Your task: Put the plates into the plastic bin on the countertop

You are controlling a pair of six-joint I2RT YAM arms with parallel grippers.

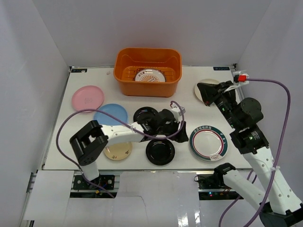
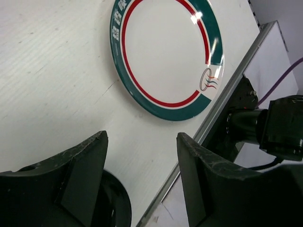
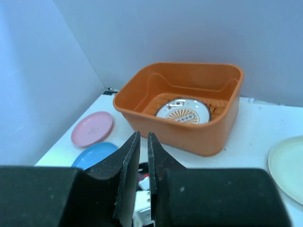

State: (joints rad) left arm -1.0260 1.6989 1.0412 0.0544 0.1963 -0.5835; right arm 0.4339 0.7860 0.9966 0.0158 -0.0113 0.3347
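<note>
The orange bin (image 1: 147,87) stands at the back centre with the sunburst plate (image 1: 150,75) inside. On the countertop (image 1: 184,99) lie the pink (image 1: 87,98), blue (image 1: 111,114), tan (image 1: 118,151), two black (image 1: 145,115) (image 1: 160,152), green-rimmed (image 1: 209,142) and cream (image 1: 211,84) plates. My left gripper (image 1: 179,124) is open and empty, low between the front black plate (image 2: 116,203) and the green-rimmed plate (image 2: 165,52). My right gripper (image 1: 202,91) is shut and empty, raised over the cream plate (image 3: 286,161) and facing the bin (image 3: 189,127).
White walls enclose the left, back and right sides. The countertop's metal front edge (image 2: 227,90) runs close by my left gripper. A purple cable (image 1: 71,118) loops over the left side above the blue plate. The right arm (image 1: 246,137) rises beside the green-rimmed plate.
</note>
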